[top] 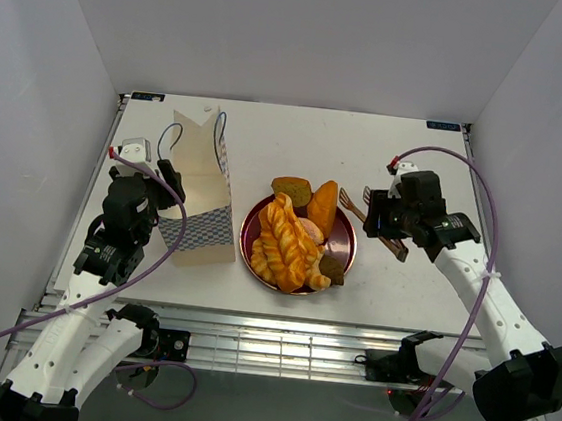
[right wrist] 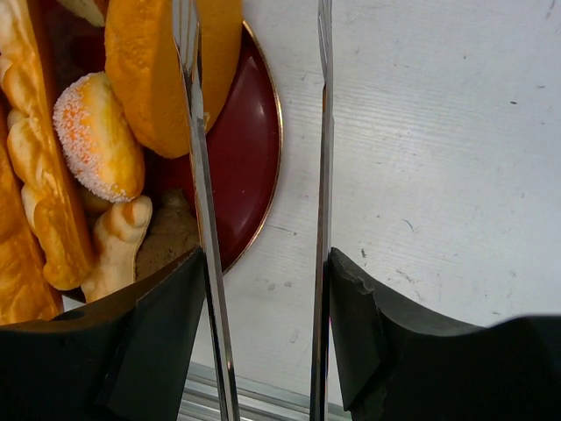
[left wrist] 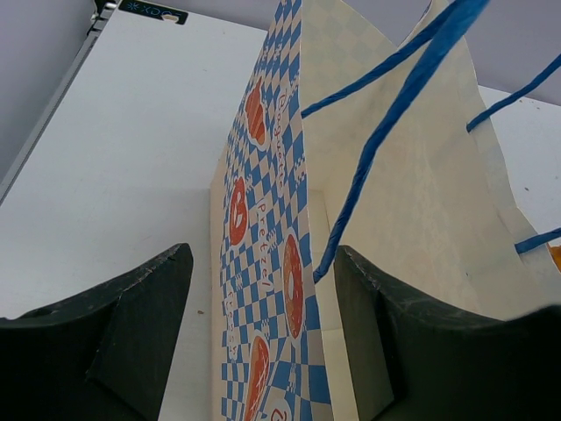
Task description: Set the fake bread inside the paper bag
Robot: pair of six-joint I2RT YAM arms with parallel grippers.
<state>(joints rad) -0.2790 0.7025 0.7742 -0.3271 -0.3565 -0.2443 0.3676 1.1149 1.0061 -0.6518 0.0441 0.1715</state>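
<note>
Nearest me on the tabletop [top: 417, 164] sits the plate [top: 352, 240], heaped with bread [top: 288, 241], a glossy braid on top and dark chunks at the edges. Just right of it, my right end effector [right wrist: 263, 259] is closing on tongs [right wrist: 323, 175]. Their arms are spread, and one blade lies over the bread at the plate's rim. Left of the plate, my left end effector [left wrist: 260, 263] is spread wide astride the checkered side fold of the bag [left wrist: 263, 219], not squeezing it. The bag stands upright and reaches farthest back.
</note>
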